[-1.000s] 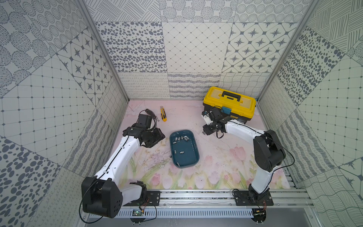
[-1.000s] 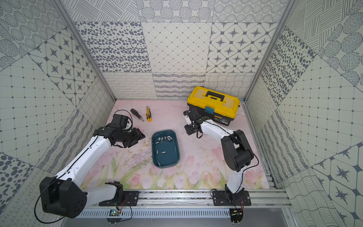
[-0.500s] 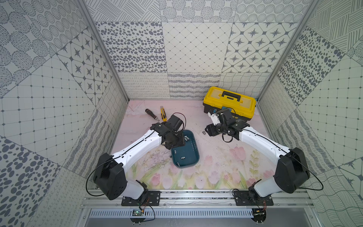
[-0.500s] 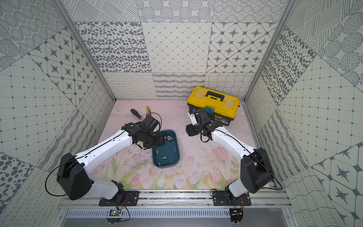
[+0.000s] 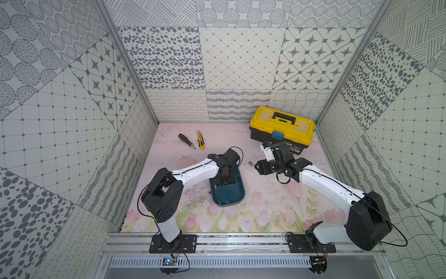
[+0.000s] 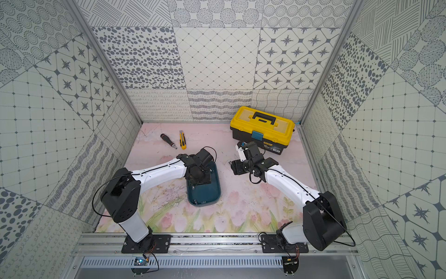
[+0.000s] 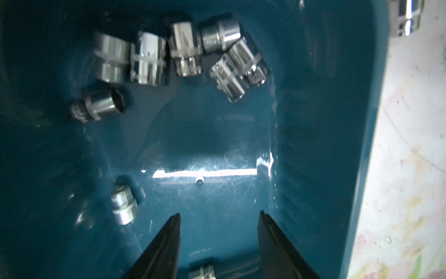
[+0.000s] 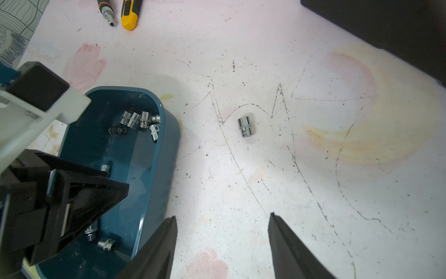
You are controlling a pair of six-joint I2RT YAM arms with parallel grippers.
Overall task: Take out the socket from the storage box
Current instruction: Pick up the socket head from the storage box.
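Left gripper (image 7: 218, 215) hangs inside the shallow dark teal-blue plastic tub (image 7: 325, 120), fingers spread, nothing between them. A cluster of short chrome steel sockets (image 7: 183, 50) lies at the tub end away from the fingertips (a few loose ones sit nearer). One lone chrome socket (image 8: 246, 126) lies on its side on the pink floral mat (image 8: 337, 169), outside the tub, near its rim. Right gripper (image 8: 223, 215) hovers over the mat, jaws apart, empty.

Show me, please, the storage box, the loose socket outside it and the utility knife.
storage box (image 8: 156, 188), right wrist view, outer side wall.
loose socket (image 8: 246, 126), right wrist view, chrome barrel.
utility knife (image 5: 200, 140), in a top view, yellow body.
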